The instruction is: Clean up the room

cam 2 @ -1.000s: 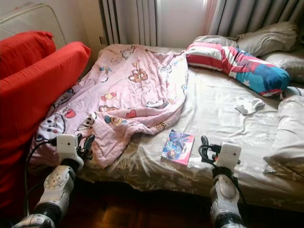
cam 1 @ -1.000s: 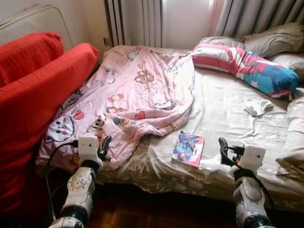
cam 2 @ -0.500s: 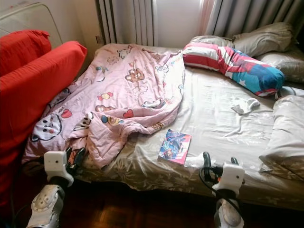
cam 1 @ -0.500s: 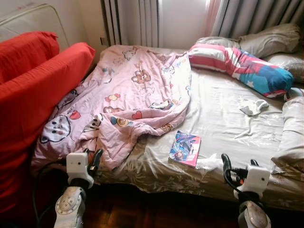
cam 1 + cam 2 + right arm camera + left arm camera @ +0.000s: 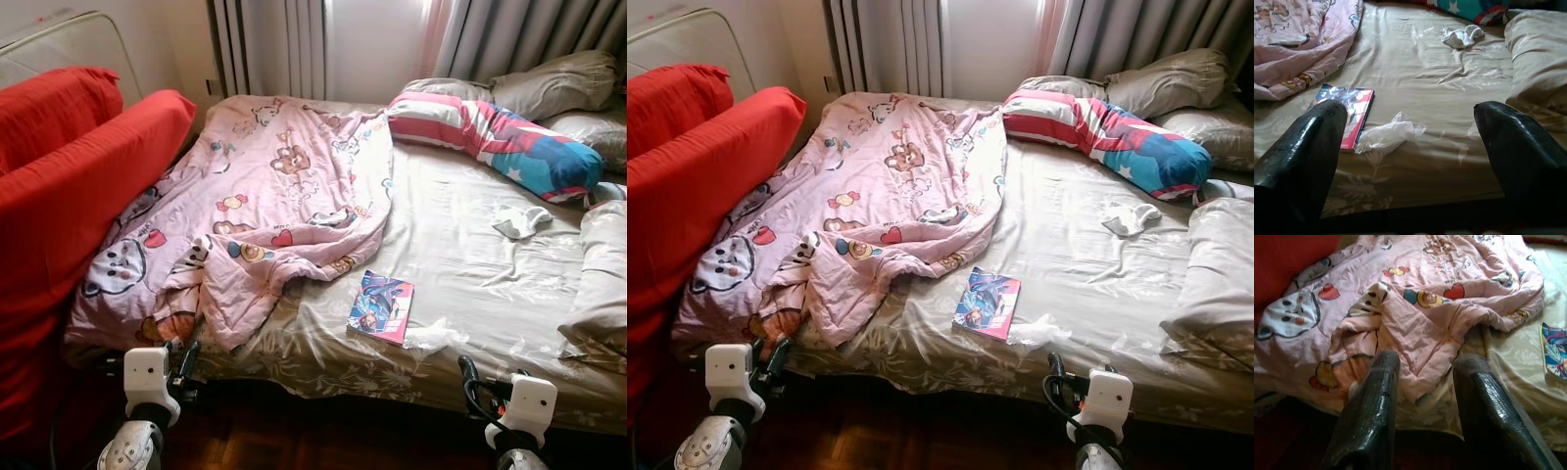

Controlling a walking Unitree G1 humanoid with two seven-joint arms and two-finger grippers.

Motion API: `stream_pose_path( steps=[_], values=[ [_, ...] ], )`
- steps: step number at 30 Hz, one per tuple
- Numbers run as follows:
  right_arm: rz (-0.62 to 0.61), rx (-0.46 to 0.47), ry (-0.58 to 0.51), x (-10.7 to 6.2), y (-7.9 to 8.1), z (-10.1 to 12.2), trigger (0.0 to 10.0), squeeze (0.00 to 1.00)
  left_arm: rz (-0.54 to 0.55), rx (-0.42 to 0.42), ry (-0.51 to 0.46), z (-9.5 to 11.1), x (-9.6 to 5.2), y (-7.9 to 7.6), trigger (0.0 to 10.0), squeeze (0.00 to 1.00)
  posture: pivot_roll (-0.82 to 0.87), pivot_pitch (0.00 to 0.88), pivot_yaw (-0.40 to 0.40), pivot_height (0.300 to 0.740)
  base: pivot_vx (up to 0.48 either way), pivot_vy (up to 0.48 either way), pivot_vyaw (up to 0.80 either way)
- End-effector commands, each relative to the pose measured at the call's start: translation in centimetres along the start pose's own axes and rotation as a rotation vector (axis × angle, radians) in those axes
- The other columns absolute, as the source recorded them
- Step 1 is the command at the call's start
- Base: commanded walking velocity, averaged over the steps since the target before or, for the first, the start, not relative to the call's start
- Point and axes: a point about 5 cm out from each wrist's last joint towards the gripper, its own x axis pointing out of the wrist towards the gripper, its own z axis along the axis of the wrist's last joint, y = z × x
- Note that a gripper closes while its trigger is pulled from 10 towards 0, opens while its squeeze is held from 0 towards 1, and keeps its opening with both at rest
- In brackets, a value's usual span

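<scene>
Left claw hangs partly open below the bed edge, pink quilt just beyond it; right claw spread wide, book and crumpled tissue ahead.

quilt: pink, cartoon print | sofa: red | sheet: beige

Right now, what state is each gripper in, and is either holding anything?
Left gripper: open, holding nothing, short of the pink quilt.
Right gripper: open, holding nothing, short of the bed.
</scene>
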Motion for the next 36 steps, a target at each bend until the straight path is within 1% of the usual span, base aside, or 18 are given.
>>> stream_pose_path(
  steps=[1, 5, 8, 9, 19, 21, 25, 36],
  values=[
    [-0.004, 0.004, -0.004, -0.12, -0.16, 0.1, 10.0, 0.0, -0.017, 0.001, 0.002, 0.12, -0.06, -0.13, 10.0, 0.0, -0.03, 0.0, -0.017, 0.74, 0.0, 0.0, 0.0],
    [0.001, 0.004, -0.004, -0.33, -0.29, 0.08, 10.0, 0.0, -0.023, 0.008, 0.005, 0.14, -0.06, -0.2, 10.0, 0.0, -0.04, 0.0, -0.02, 0.74, 0.0, 0.0, 0.0],
    [0.012, 0.002, 0.017, -0.4, -0.2, -0.14, 10.0, 0.0, -0.02, 0.01, 0.009, 0.2, 0.0, -0.06, 10.0, 0.0, -0.05, 0.002, -0.02, 0.74, 0.0, 0.0, 0.0],
    [0.014, -0.003, 0.034, -0.56, -0.12, -0.4, 10.0, 0.0, -0.02, 0.012, 0.006, 0.39, 0.03, 0.08, 10.0, 0.0, -0.05, 0.01, -0.011, 0.74, 0.251, 0.0, 0.0],
    [-0.008, 0.023, 0.052, -0.74, -0.15, -0.57, 10.0, 0.0, -0.046, 0.027, 0.011, 0.7, 0.33, 0.12, 10.0, 0.0, -0.07, 0.018, 0.006, 0.74, 0.28, 0.0, 0.0],
    [-0.009, 0.027, 0.057, -0.82, -0.09, -0.63, 10.0, 0.0, -0.048, 0.028, 0.011, 0.73, 0.29, 0.16, 10.0, 0.0, -0.07, 0.02, 0.006, 0.74, 0.319, 0.0, -0.46],
    [-0.001, 0.029, 0.055, -0.84, 0.02, -0.57, 10.0, 0.0, -0.05, 0.028, 0.014, 0.68, 0.23, 0.16, 10.0, 0.0, -0.07, 0.021, 0.005, 0.74, 0.33, 0.0, -0.63],
    [0.018, 0.026, 0.033, -0.56, 0.56, -0.03, 10.0, 0.0, -0.064, 0.024, 0.013, 0.72, 0.3, -0.23, 10.0, 0.0, -0.07, 0.007, 0.007, 0.74, 0.344, 0.0, 0.0]
  ],
)
